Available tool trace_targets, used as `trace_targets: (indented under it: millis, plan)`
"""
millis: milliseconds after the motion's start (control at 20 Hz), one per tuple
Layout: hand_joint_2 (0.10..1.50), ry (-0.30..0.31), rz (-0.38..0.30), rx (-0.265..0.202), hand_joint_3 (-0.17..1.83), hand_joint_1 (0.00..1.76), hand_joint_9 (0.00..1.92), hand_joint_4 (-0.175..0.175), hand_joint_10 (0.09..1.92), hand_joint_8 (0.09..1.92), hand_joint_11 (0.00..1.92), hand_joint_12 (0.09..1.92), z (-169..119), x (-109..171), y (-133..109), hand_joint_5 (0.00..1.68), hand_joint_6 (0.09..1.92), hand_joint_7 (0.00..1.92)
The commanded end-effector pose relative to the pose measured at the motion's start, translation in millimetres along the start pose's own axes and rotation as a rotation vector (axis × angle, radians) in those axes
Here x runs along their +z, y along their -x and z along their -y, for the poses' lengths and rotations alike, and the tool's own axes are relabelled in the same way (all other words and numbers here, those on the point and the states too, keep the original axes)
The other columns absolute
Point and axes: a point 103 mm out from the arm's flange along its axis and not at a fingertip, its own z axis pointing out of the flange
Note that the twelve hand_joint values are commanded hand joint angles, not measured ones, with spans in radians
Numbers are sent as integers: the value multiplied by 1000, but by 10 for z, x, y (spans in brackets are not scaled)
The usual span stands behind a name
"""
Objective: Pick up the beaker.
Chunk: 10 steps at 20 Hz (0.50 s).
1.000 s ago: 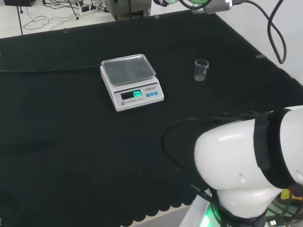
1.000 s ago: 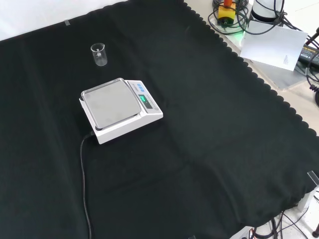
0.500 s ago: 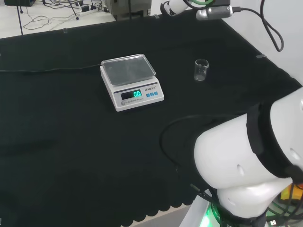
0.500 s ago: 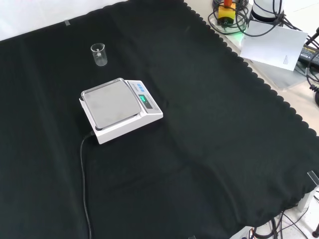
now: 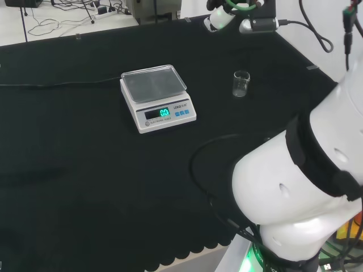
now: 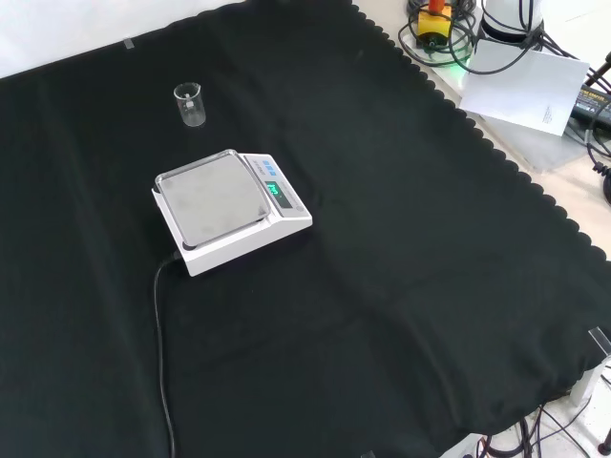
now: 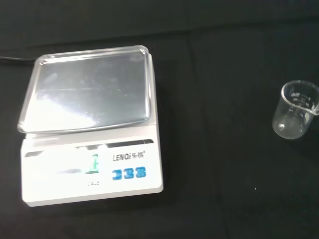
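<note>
**Beaker untouched, approach under way**

I see the small glass beaker (image 5: 241,84) upright and empty on the desk (image 5: 85,170), just right of the weighing scale (image 5: 157,97) in my head view, well apart from it, so there is room around it for a grasp. I cannot tell the robot hand's state.

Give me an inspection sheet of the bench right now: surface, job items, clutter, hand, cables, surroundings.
Surface: black cloth, flat, scalloped at its edge.
Job's things: clear beaker, upright on the cloth, looks empty, standing apart from the scale.
Clutter: white scale, pan bare, display lit.
Hand: fingers cannot be judged; the white arm stands at the head view's right.
Cables: scale's lead trails across the cloth; arm cable hangs above the beaker's side.
Surroundings: loose wires on the floor beyond the cloth; white paper sheet off the bench.
</note>
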Motion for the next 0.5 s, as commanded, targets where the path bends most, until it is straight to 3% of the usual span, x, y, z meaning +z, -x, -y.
trace_targets:
  millis: [50,500]
  plan:
    - [827,-5,-51,15,484,645,282,12,747,573,0,955,-477,166,440,470,336,320]
    - [831,-67,-14,-6,480,650,290,8,749,575,0,946,-915,577,835,483,338,327]
